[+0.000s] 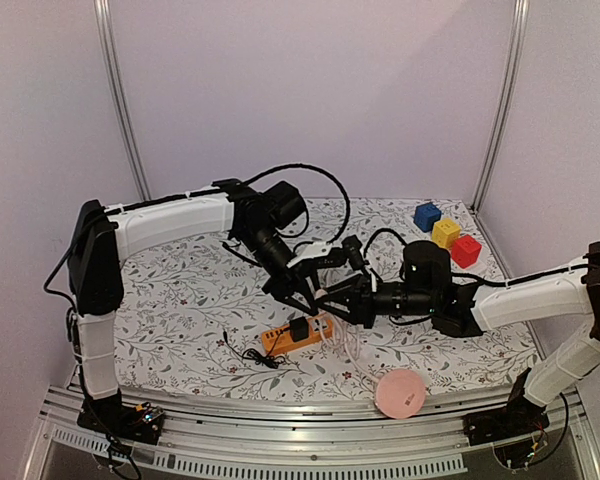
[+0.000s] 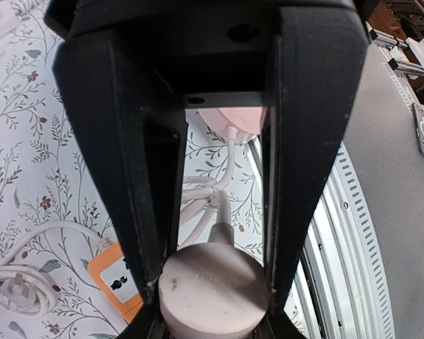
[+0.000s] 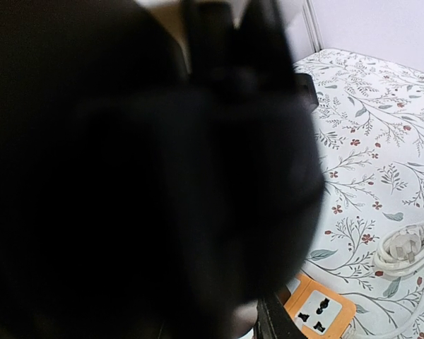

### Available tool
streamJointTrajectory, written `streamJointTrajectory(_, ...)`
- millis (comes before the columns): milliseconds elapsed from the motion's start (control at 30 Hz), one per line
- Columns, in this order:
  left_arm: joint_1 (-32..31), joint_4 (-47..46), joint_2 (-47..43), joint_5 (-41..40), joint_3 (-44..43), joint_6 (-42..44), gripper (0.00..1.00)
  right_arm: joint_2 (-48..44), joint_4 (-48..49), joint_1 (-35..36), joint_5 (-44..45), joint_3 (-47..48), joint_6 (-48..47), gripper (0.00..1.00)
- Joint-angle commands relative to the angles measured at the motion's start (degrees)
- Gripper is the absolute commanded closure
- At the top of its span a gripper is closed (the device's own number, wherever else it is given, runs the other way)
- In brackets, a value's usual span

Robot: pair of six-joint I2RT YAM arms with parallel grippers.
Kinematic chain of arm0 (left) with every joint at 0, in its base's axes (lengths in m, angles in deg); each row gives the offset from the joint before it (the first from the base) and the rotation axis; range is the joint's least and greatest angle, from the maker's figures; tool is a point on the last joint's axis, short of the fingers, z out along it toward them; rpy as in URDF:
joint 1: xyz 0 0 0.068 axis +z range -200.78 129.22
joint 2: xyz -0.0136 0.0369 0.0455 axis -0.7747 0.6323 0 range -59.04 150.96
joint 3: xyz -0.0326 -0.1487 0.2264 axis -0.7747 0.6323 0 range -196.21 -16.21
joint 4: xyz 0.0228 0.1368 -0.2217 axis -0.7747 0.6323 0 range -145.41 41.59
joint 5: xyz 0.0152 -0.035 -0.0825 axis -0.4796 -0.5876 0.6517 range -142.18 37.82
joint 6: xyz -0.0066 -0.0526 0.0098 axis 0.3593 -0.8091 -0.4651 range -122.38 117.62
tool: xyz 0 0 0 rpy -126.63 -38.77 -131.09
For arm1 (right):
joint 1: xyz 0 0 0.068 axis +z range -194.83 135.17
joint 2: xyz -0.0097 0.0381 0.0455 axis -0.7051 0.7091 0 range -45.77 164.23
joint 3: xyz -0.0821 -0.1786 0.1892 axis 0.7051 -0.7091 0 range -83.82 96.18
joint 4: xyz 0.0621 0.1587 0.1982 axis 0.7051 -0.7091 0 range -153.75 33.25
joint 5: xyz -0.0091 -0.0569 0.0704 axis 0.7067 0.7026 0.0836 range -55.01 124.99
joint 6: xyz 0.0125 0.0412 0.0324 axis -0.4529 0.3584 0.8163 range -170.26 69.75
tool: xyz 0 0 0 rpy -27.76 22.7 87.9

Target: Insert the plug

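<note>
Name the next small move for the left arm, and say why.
Probably open the left gripper to let go: it clamps the white plug, but the right gripper now holds it too.

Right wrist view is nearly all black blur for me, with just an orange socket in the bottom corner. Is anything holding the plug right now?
Observer: Yes. The left gripper is shut on a round white plug, with its white cable trailing away.
Operator: Is it lined up over the socket?
Observer: No. In the left wrist view the orange power strip lies off to one side of the plug, not beneath it.
Operator: Is the strip free?
Observer: Not entirely. From above, a black block sits on part of it.
</note>
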Motion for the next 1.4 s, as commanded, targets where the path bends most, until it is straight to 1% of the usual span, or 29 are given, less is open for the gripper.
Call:
streamJointTrajectory(0,-0.61,-1.67,0.77,2.02,-2.00,0.60,1.00,-0.97,-1.90,0.21,2.50,-1.10,2.66,1.00)
streamJointTrajectory(133,-0.46,-1.67,1.32,1.91,-1.78,0.71,1.00,-1.77,-4.76,0.31,6.54,-1.31,3.85,1.00)
streamJointTrajectory(167,-0.44,-1.66,1.67,1.84,-1.78,0.75,0.93,-1.86,-5.37,0.31,7.46,-1.32,4.52,1.00)
streamJointTrajectory(200,-0.32,-1.65,2.12,1.76,-1.90,0.74,0.77,-1.77,-5.68,0.33,8.10,-1.40,5.06,1.00)
streamJointTrajectory(233,-0.20,-1.68,2.56,1.66,-2.11,0.38,0.47,-1.68,-6.33,0.37,8.73,-1.36,5.87,1.00)
streamJointTrajectory(267,-0.10,-1.70,2.88,1.40,-2.18,-0.08,0.34,-1.65,-7.20,0.41,9.46,-1.33,6.77,1.00)
streamJointTrajectory(300,0.06,-1.74,2.93,1.07,-2.17,-0.35,0.26,-1.65,-8.21,0.60,10.62,-1.39,7.17,1.00)
streamJointTrajectory(367,0.38,-1.83,2.41,0.61,-1.42,-0.13,0.17,-2.22,-10.31,0.93,13.20,-1.96,7.82,1.00)
streamJointTrajectory(400,0.62,-1.95,1.69,0.40,-0.85,0.06,0.07,-2.56,-11.46,1.04,14.67,-2.32,8.55,1.00)
streamJointTrajectory(433,0.95,-2.02,0.99,0.05,-0.33,0.23,0.05,-3.02,-12.80,1.14,16.03,-2.63,9.11,1.00)
streamJointTrajectory(533,2.41,-1.71,-0.69,-1.44,0.95,-0.09,0.04,-5.02,-21.20,3.03,21.28,-1.67,10.73,1.00)
streamJointTrajectory(600,3.81,-2.00,-2.08,-4.22,2.59,-0.97,0.05,-6.16,-26.18,4.96,24.87,-0.15,10.91,1.00)
streamJointTrajectory(700,6.28,-5.49,-4.85,-10.02,9.05,-3.51,0.09,-5.44,-27.98,6.37,27.70,1.36,14.46,1.00)
streamJointTrajectory(800,9.22,-8.50,-7.99,-13.45,17.47,-4.53,0.13,0.28,-30.38,7.34,31.12,6.15,16.87,1.00)
streamJointTrajectory(867,11.59,-10.73,-9.83,-13.89,22.14,-6.06,0.18,5.62,-31.76,7.73,31.23,10.65,16.71,1.00)
streamJointTrajectory(933,13.58,-12.59,-10.88,-13.68,25.82,-7.77,0.27,9.61,-35.50,8.00,31.28,14.70,16.47,1.00)
streamJointTrajectory(1000,14.39,-14.42,-11.44,-14.63,29.09,-8.60,0.34,12.50,-37.62,8.40,32.23,17.16,16.11,1.00)
streamJointTrajectory(1067,14.34,-16.43,-11.55,-14.74,31.97,-8.94,0.37,14.47,-39.46,8.36,33.79,18.87,15.90,1.00)
streamJointTrajectory(1167,14.05,-18.07,-10.60,-13.54,33.94,-10.49,0.39,15.75,-42.21,8.39,35.32,20.80,16.32,1.00)
streamJointTrajectory(1367,13.62,-17.29,-9.72,-13.44,33.11,-11.25,0.40,19.30,-45.03,8.39,35.82,22.66,17.57,1.00)
